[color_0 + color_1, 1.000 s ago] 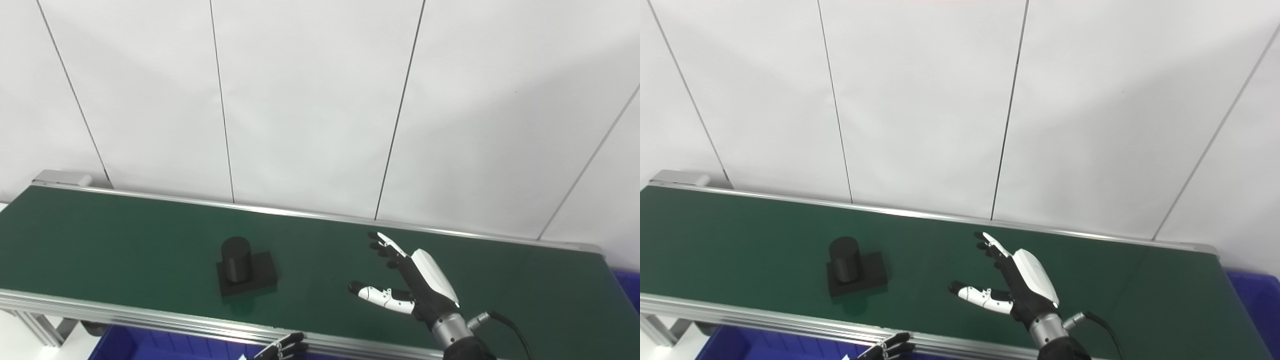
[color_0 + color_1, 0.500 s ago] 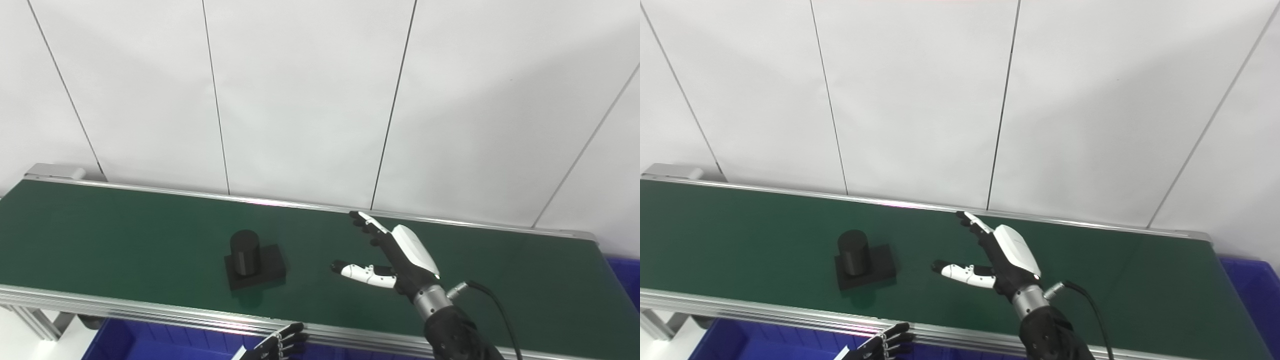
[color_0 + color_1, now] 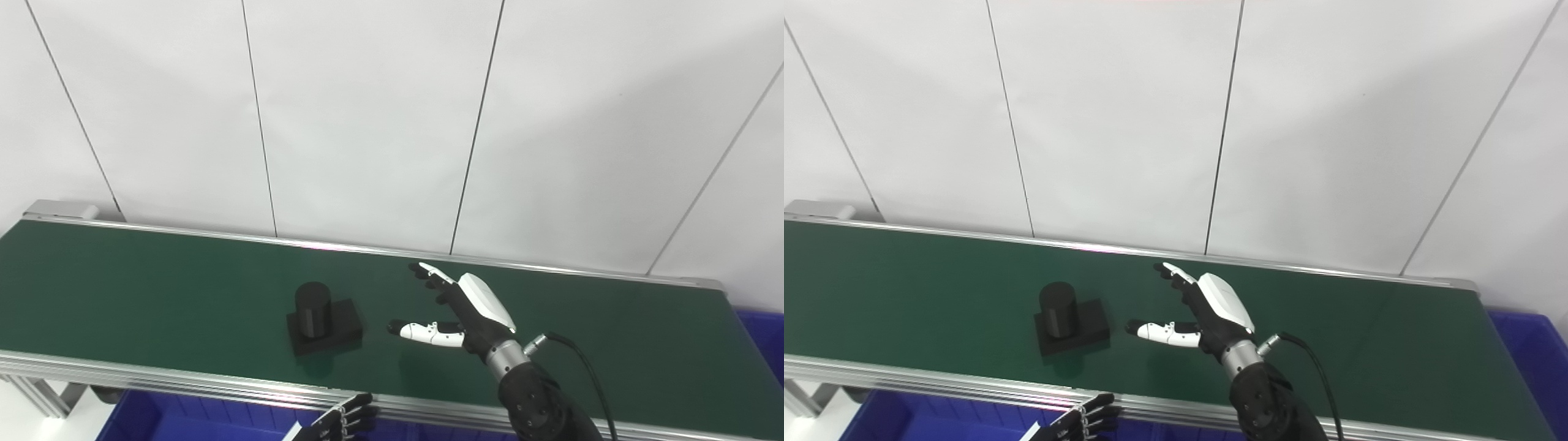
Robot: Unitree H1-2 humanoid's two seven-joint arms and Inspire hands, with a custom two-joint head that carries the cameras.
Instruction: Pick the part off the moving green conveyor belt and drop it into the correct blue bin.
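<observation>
No legible text, label, brand, number or sign appears in either view. The green conveyor belt [image 3: 153, 288], the black part [image 3: 323, 318], the white wall panels [image 3: 367, 116] and the shell of the right hand [image 3: 471, 309] all show plain, unmarked surfaces.

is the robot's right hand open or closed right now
Open. The right hand hovers over the green belt with thumb and fingers spread, holding nothing, just right of the black part.

head cams side by side | looking down | shared: conveyor belt [image 3: 153, 288]
</observation>
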